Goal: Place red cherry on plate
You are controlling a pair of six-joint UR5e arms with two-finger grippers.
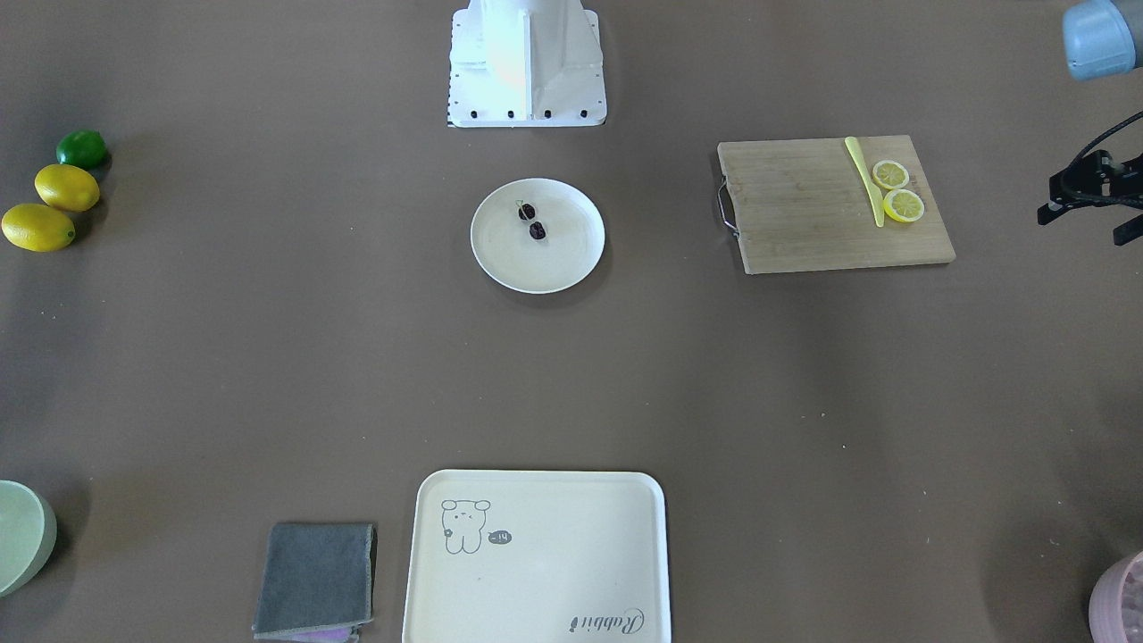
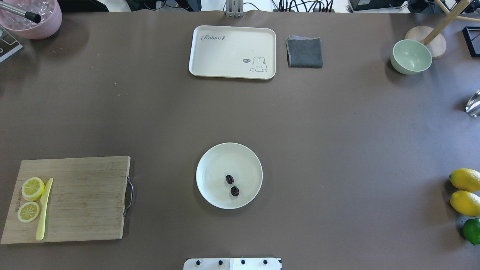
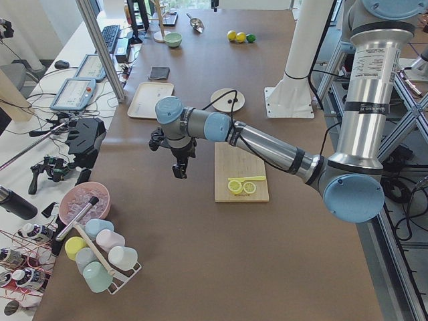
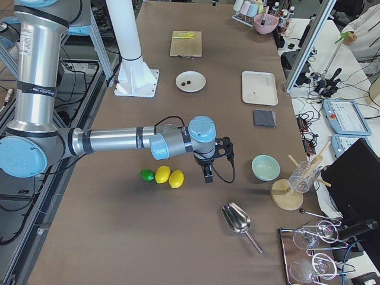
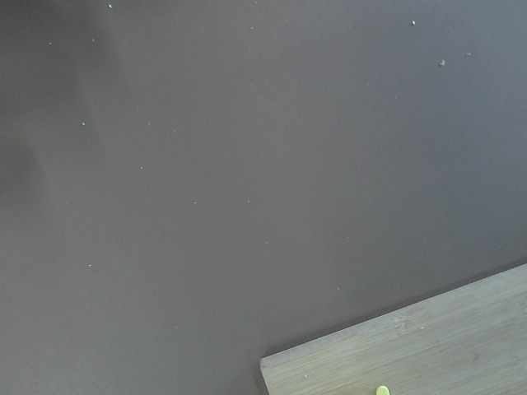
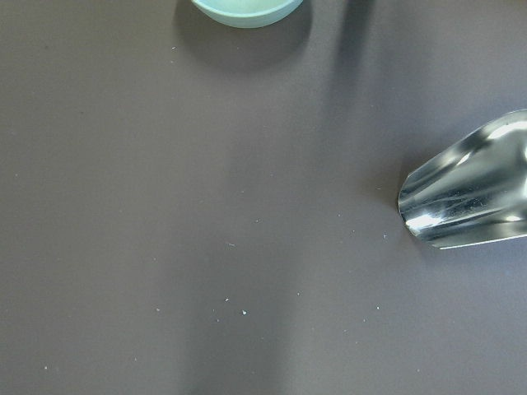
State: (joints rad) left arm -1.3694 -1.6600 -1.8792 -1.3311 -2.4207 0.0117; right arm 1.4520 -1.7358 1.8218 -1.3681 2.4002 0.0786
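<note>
The red cherry (image 1: pixel 532 221) (image 2: pixel 232 185), a pair of tiny dark fruits on a thin stem, lies inside the round cream plate (image 1: pixel 571 254) (image 2: pixel 240 161) near the robot's base. Neither gripper touches it. My left gripper (image 1: pixel 1079 228) (image 3: pixel 179 168) hangs far off beyond the cutting board, its two dark fingers spread apart and holding nothing. Over by the lemons, my right gripper (image 4: pixel 206 173) hovers above the table and shows in the exterior right view, and it is open.
A wooden cutting board (image 2: pixel 86 198) holds two lemon slices (image 2: pixel 30 198) and a yellow knife (image 2: pixel 44 210). A cream tray (image 2: pixel 225 52), grey cloth (image 2: pixel 304 52) and green bowl (image 2: pixel 411 56) line the far side. Two lemons (image 2: pixel 465 191), a lime (image 2: pixel 472 230), a metal scoop (image 4: pixel 237 221) and a pink bowl (image 2: pixel 32 18) are also there.
</note>
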